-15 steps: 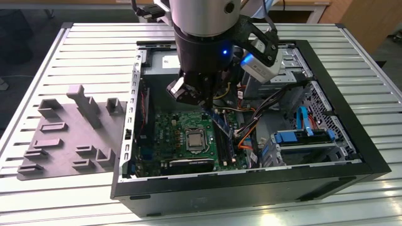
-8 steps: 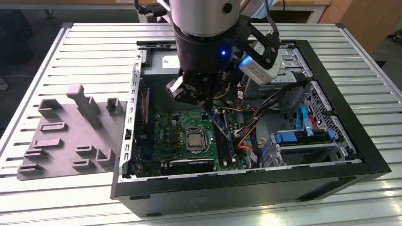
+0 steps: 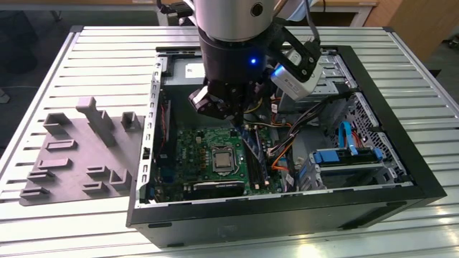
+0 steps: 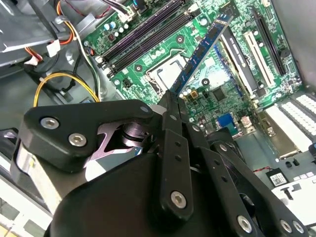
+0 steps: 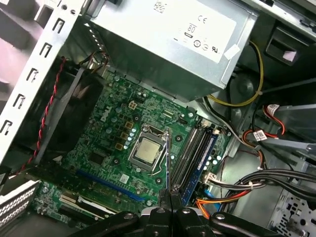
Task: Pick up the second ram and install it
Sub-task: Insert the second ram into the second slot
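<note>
Open computer case point(image 3: 287, 215) lies flat on a slatted table point(image 3: 107, 43), and the arm point(image 3: 229, 54) reaches down into it. Landmark is the processor socket point(image 5: 148, 150), mid-way across the green motherboard point(image 5: 98, 148).

Gripper point(image 4: 170, 101) is pinched narrow on one end of the memory stick point(image 4: 202, 49), with its fingers flat against both faces. The stick juts straight out from the fingertips toward the board. In the first wrist view it shows edge-on, just beside the socket, between the socket and the long memory slots point(image 5: 190, 153). It is not seated in any slot. Cannot tell whether its far end touches the board.

The slots run parallel to the socket's near side. A blue strip point(image 5: 203, 160) runs along the slot farthest from the socket (seated stick or slot colour, cannot tell).

Power supply box point(image 5: 168, 44) sits beyond the socket, against the case wall. Grey fixture point(image 3: 72, 156) lies outside the case, well apart from the socket, on the exterior view's left.
</note>
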Controlling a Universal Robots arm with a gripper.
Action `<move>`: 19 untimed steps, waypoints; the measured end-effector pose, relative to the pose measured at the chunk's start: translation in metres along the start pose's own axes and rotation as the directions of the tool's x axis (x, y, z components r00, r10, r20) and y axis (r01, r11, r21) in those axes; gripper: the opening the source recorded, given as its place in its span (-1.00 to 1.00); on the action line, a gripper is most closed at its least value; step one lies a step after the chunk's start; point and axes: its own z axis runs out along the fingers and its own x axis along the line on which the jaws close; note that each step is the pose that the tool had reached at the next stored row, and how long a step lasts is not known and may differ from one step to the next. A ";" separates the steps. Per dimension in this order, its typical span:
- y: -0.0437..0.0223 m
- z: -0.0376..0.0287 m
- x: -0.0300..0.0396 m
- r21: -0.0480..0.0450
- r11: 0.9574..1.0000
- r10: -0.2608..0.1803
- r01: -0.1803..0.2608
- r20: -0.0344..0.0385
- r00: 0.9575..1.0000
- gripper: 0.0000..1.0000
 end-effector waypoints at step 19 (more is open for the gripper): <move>0.0000 0.0001 0.0000 0.016 0.987 0.161 -0.161 0.004 0.987 -0.76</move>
